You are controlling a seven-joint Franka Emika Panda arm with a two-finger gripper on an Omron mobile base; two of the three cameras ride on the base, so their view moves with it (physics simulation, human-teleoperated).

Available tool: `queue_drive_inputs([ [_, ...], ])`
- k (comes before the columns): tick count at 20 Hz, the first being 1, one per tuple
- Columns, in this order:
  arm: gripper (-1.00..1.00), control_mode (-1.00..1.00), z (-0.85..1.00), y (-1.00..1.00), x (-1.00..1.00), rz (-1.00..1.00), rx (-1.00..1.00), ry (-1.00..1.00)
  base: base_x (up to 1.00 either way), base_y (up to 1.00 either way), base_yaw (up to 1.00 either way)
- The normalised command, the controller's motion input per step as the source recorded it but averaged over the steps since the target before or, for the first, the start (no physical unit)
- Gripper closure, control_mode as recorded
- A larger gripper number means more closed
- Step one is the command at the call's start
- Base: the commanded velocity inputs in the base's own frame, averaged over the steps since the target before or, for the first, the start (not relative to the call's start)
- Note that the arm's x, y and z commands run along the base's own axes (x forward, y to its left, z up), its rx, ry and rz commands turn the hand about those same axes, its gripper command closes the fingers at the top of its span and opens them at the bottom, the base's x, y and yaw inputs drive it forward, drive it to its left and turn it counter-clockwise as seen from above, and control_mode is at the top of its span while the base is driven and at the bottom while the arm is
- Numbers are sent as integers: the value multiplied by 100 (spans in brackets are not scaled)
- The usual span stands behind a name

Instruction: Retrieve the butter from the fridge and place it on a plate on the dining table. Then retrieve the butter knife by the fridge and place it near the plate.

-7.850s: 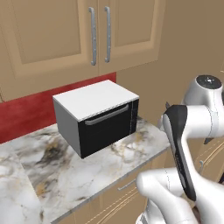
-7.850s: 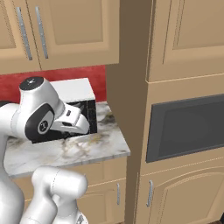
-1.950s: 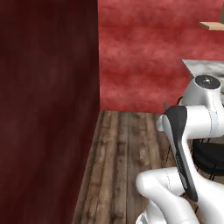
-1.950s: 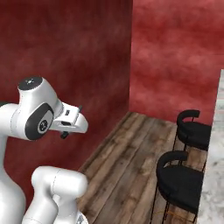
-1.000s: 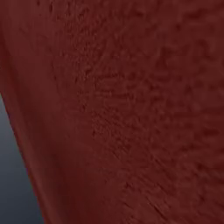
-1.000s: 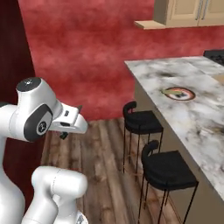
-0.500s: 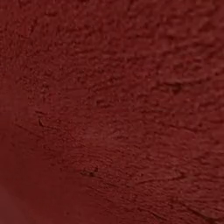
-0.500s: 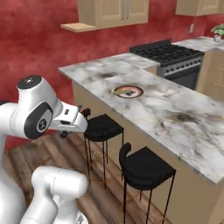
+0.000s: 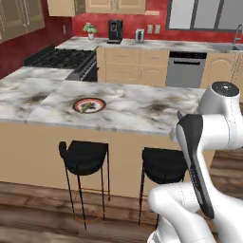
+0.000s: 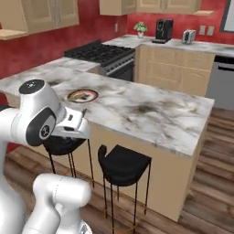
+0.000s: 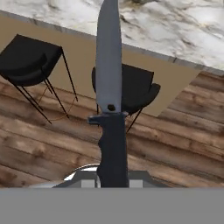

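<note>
Claw clamped on the butter knife (image 11: 110,105): in the hand view the blackish handle sits at the bottom centre and the grey blade runs straight away from the hand, its tip reaching over the near edge of the marble top. The finger tips show on either side of the handle.

Dining bench (image 9: 142,111) lies ahead of the base, white-grey veined marble on a plain tan base. The plate (image 9: 89,105) rests on the left part of the top, set back from the near edge; red-orange rim, pale centre. The butter (image 9: 86,107), a slim olive-yellow stick, lies on the plate. In the right base view the plate (image 10: 82,95) is just beyond the arm's shoulder.

Two black stools (image 9: 84,156) stand on the wooden floor (image 11: 183,144) against the near side of the bench. A black stove (image 9: 59,57) stands beyond the bench at far left.
</note>
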Motion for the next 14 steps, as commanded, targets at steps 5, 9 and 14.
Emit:
queue_drive_inputs([
  [5,100,100,0,0,0,0,0,0,1,82,-49],
  [9,100,100,0,0,0,0,0,0,23,99,-36],
  [14,100,100,0,0,0,0,0,0,33,90,-27],
])
